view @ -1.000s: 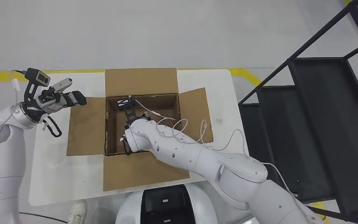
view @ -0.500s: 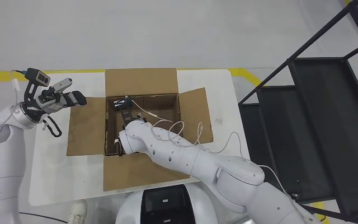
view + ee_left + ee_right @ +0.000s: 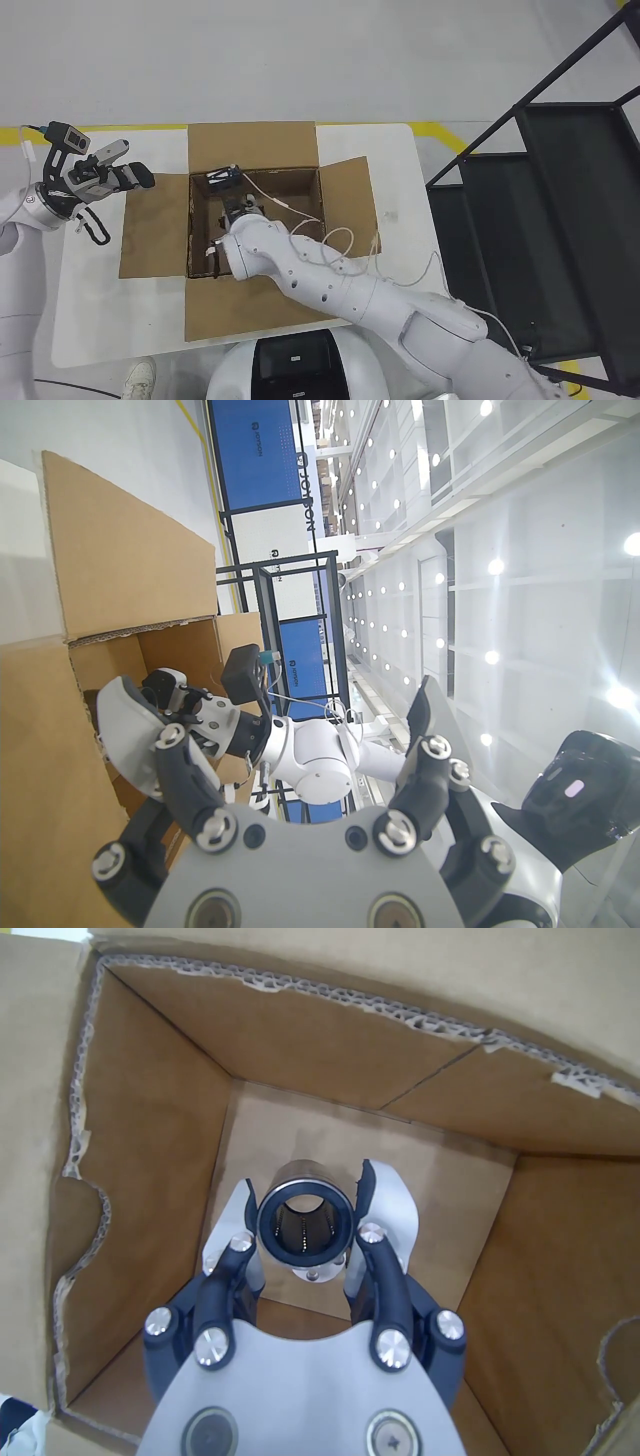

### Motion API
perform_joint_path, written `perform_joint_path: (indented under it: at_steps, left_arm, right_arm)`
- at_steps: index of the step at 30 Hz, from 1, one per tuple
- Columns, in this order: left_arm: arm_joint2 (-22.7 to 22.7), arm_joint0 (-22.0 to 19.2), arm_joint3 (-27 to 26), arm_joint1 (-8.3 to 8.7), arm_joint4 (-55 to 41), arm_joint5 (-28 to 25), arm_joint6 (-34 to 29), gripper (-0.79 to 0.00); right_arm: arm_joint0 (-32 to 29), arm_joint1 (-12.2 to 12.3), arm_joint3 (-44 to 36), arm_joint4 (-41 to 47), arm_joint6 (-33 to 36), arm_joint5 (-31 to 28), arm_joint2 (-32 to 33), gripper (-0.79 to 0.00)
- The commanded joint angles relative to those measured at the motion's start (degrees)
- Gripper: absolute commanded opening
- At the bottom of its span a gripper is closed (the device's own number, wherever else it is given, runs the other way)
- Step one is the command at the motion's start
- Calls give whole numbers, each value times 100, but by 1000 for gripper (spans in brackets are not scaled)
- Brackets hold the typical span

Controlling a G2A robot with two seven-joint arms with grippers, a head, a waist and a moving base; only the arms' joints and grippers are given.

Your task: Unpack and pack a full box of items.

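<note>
An open cardboard box (image 3: pixel 254 147) stands mid-table with all four flaps folded out. My right gripper (image 3: pixel 236 210) is down inside it, shut on a metal bearing (image 3: pixel 304 1223). That cylinder sits between the white fingers (image 3: pixel 395 1208), its open black-rimmed end facing the wrist camera, above the box floor (image 3: pixel 450 1168). My left gripper (image 3: pixel 135 165) hangs in the air off the box's left flap, open and holding nothing. From the left wrist view, the open left gripper (image 3: pixel 270 700) looks toward the box (image 3: pixel 125 550) and the right gripper (image 3: pixel 165 692) inside it.
A white table (image 3: pixel 100 310) carries the box, with bare surface to the left and near-left. Black metal stairs (image 3: pixel 540 200) stand close to the table's right side. White cable (image 3: pixel 330 240) loops along the right arm over the right flap.
The right arm has shifted inside the box, its gripper rising a little and closing on the bearing. The left arm has kept still.
</note>
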Motion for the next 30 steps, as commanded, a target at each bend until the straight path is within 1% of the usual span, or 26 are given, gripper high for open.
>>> perform_joint_path:
  at_steps: [1,9,17,24,30]
  left_arm:
    - [0,0,0,0,0,0,0,0]
    - [0,0,0,0,0,0,0,0]
    - [0,0,0,0,0,0,0,0]
    - [0,0,0,0,0,0,0,0]
    - [0,0,0,0,0,0,0,0]
  right_arm:
    - [-164,96,-299,-91,61,-151,190,-785]
    - [-816,436,-1351,-479,365,-835,890,-785]
    - [-1592,751,-2694,-1041,771,-1514,1588,-785]
    - [-2322,976,-3865,-1523,1155,-2034,2174,-785]
    - [-2908,1103,-4590,-1745,1234,-2302,2598,-785]
